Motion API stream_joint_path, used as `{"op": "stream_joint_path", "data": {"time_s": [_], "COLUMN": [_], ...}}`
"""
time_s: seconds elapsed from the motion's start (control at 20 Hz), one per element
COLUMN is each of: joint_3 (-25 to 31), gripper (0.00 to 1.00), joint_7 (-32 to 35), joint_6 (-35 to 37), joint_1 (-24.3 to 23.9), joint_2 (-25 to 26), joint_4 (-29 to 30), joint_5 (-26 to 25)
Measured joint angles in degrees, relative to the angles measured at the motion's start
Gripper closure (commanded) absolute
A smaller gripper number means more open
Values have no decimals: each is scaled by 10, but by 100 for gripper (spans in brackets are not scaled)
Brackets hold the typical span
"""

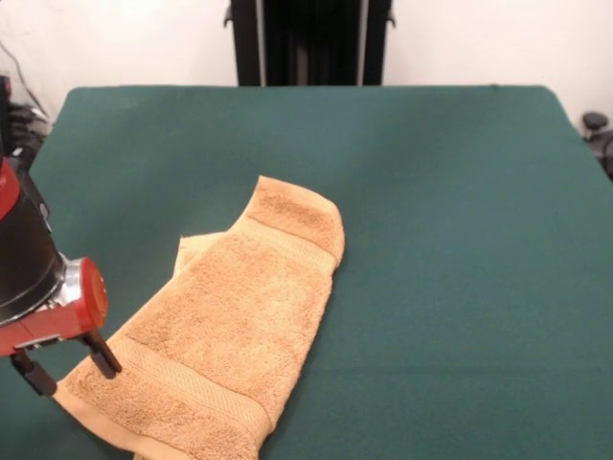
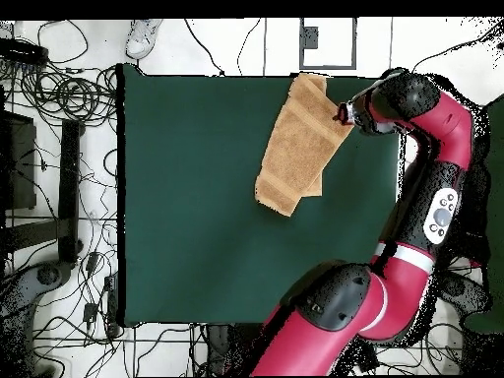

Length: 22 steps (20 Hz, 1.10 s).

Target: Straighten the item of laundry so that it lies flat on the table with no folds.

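Note:
The tan-orange towel [image 1: 230, 326] lies on the dark green table [image 1: 431, 192], folded lengthwise, with an under layer peeking out at its left edge. One woven band shows near each end; no tag shows. Its near end runs off the picture's bottom. My gripper [image 1: 69, 369] is at the left, by the towel's near-left corner, with its two black fingers [image 1: 103, 356] apart and nothing between them. In the overhead view the towel [image 2: 298, 143] lies at the table's [image 2: 197, 197] top right and the gripper [image 2: 342, 116] is at its right edge.
The robot's pedestal [image 1: 311, 43] stands beyond the table's far edge. My red arm [image 2: 433, 187] reaches along the table's right side in the overhead view. Cables [image 2: 59, 89] cover the floor at the left, and a white shoe [image 2: 146, 37] shows at the top.

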Motion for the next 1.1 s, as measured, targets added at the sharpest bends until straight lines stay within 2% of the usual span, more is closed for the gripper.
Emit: {"op": "stream_joint_path", "data": {"time_s": [0.5, 1.1], "joint_3": [0, 23], "gripper": [0, 0], "joint_7": [0, 0], "joint_6": [0, 0], "joint_1": [0, -1], "joint_2": [-17, 7], "joint_4": [0, 0], "joint_5": [-1, -9]}}
